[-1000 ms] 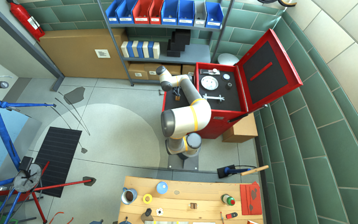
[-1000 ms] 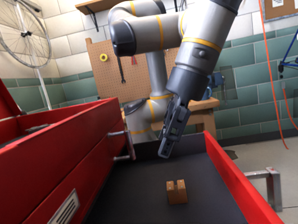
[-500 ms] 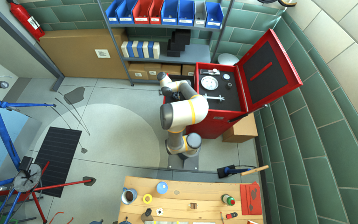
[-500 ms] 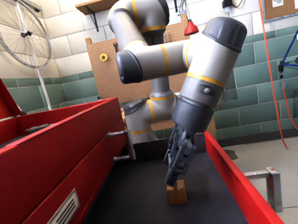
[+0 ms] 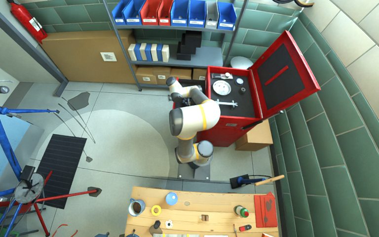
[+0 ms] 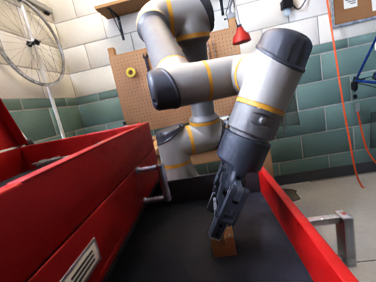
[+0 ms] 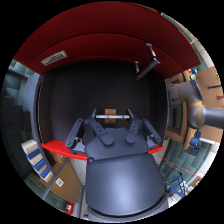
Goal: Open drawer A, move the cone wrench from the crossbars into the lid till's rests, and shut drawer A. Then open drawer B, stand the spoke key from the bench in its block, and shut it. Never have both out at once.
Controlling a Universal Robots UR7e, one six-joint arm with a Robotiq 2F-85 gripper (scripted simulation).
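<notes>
A flat silver spoke key (image 7: 112, 116) sits between the fingers of my gripper (image 7: 112, 117), which grip it at its two ends. It lies across the top of a small brown wooden block (image 7: 110, 116) (image 6: 223, 244) that stands on the dark liner of the pulled-out red drawer (image 6: 198, 241). The gripper (image 6: 217, 232) reaches down into the drawer from above, right at the block. A cone wrench (image 5: 227, 103) lies on rests in the open lid till of the red tool chest (image 5: 233, 107).
The drawer's red front wall (image 6: 305, 233) stands close to the right of the gripper, with its metal handle (image 6: 337, 230) outside. The closed upper drawer's handle (image 6: 158, 184) juts out on the left. The chest lid (image 5: 282, 75) stands open. A workbench (image 5: 201, 212) with small items lies behind the arm's base.
</notes>
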